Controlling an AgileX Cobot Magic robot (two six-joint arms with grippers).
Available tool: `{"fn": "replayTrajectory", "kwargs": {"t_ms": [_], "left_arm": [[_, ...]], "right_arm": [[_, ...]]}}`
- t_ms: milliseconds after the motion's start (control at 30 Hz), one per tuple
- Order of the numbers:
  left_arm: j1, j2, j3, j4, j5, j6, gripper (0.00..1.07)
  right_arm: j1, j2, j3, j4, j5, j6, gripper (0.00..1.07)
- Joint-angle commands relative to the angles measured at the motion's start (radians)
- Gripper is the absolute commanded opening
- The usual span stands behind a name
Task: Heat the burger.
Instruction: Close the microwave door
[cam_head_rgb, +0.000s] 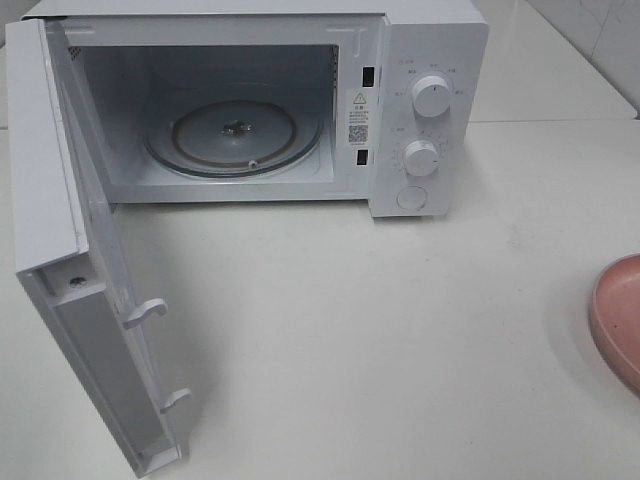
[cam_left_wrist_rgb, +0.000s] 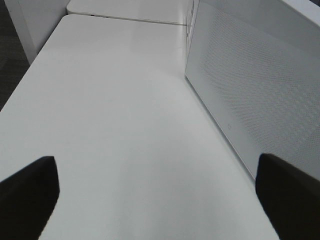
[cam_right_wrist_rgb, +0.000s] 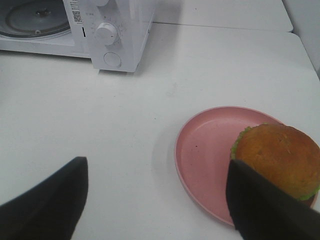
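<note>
The burger (cam_right_wrist_rgb: 277, 157), with a brown domed bun and green lettuce, sits on the right side of a round pink plate (cam_right_wrist_rgb: 205, 150) in the right wrist view. My right gripper (cam_right_wrist_rgb: 155, 200) is open above the table, one finger (cam_right_wrist_rgb: 260, 205) overlapping the burger's near edge. The white microwave (cam_head_rgb: 420, 60) stands at the back with its door (cam_head_rgb: 90, 300) swung open to the left and its glass turntable (cam_head_rgb: 235, 135) bare. Only the plate's rim (cam_head_rgb: 620, 320) shows at the right edge of the high view. My left gripper (cam_left_wrist_rgb: 155, 195) is open over bare table beside the microwave door (cam_left_wrist_rgb: 250, 85).
The microwave has two knobs (cam_head_rgb: 432, 95) and a round button on its right panel. The open door juts toward the table's front left. Neither arm shows in the high view.
</note>
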Motion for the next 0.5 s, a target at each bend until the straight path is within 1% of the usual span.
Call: {"fn": "replayTrajectory", "kwargs": {"t_ms": [33,367,467,500], "left_arm": [[0.002,-0.013,0.001,-0.001,-0.009,-0.001,1.0],[0.002,-0.003,0.001,-0.001,-0.009,-0.001,1.0],[0.002,0.01,-0.01,-0.001,-0.018,-0.001,0.98],[0.002,0.025,-0.02,-0.001,-0.026,-0.001,0.96]], "right_arm": [[-0.006,-0.027,0.002,0.0,-0.008,-0.009,0.75],[-0.006,-0.027,0.002,0.0,-0.008,-0.009,0.75],[-0.006,-0.027,0.002,0.0,-0.008,-0.009,0.75],[-0.006,-0.027,0.002,0.0,-0.008,-0.009,0.75]]}}
